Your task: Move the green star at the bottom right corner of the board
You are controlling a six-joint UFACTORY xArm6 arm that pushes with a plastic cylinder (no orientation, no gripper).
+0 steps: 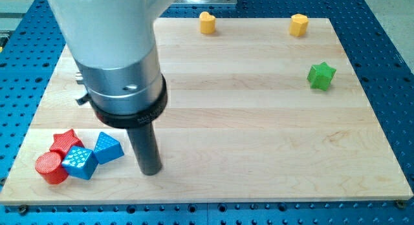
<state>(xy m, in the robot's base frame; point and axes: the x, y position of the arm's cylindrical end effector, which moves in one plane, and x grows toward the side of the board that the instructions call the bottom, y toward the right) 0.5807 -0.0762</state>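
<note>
Camera view, the only one I have: my tip (151, 171) rests on the tabletop (246, 141) near the view's bottom left. The tool here is a plain rod, so it neither clenches nor releases; it grasps nothing and at this moment touches no block that I can make out.

Just to the tip's left sits a tight cluster: a blue block (108, 147) nearest the rod, a second blue block (79, 163) with a dotted face beside it, a red star (65, 141) behind those, and a red cylinder (50, 168) furthest left. A narrow gap seems to separate the tip from the nearest blue block.

The green star (321, 75) lies well apart from the tip, far to its right and up toward the view's top, close to the board's right edge. Further up, along the top edge, stand a yellow heart (206, 22) and a yellow block (298, 24).

By my judgement the task has not begun in any visible way: the green star sits in the upper right, not the bottom right corner. What is left is everything: bring the tip across to the star's far side, above it in the view, then push it down along the right edge into the corner.
</note>
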